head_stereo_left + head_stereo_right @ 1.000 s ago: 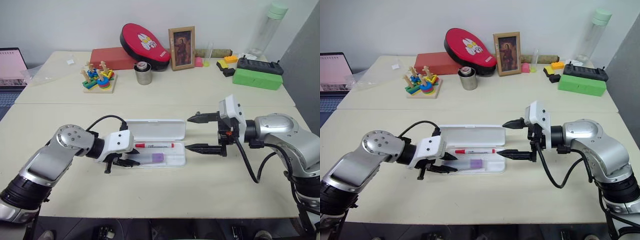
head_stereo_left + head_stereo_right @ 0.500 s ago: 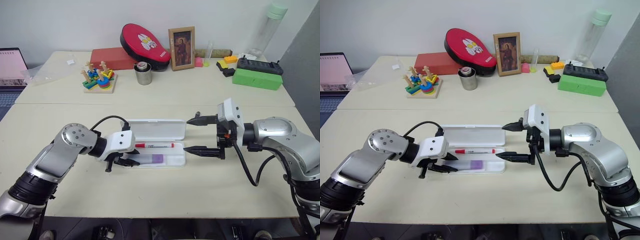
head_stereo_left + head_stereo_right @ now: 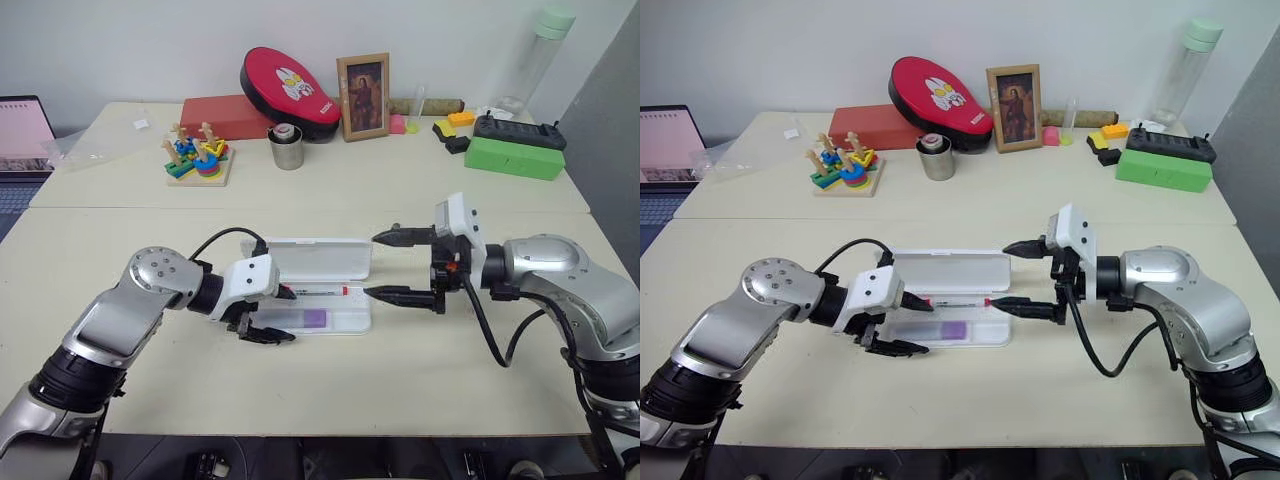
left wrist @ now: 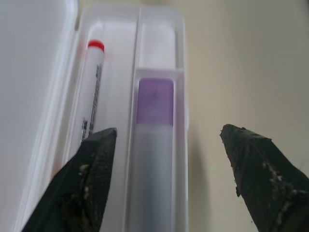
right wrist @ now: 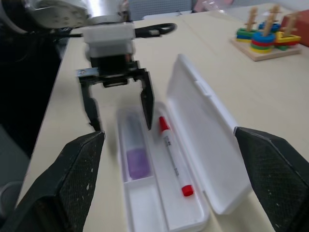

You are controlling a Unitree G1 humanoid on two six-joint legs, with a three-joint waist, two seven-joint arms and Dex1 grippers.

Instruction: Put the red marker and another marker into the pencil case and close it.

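Note:
The white pencil case (image 3: 363,322) lies open mid-table, its lid (image 3: 310,257) tilted up and leaning back. The red marker (image 3: 320,291) rests in the rear compartment and the lilac marker (image 3: 314,317) with its purple cap in the front one. My left gripper (image 3: 280,315) is open at the case's left end, with one finger on each side of the lilac marker (image 4: 153,145) and apart from it. The red marker (image 4: 91,92) lies just beside one fingertip. My right gripper (image 3: 374,265) hangs open and empty at the case's right end, pointing along it.
At the back of the table stand a ring-stacking toy (image 3: 197,158), a metal cup (image 3: 286,146), a red pouch (image 3: 288,90), a picture frame (image 3: 364,96), a green box (image 3: 514,157) and a tall bottle (image 3: 535,60). A laptop (image 3: 22,135) sits at the far left.
My left gripper has gone from shut to open and moved a little right and up at the case's left end. The right gripper edged slightly closer to the case, still open.

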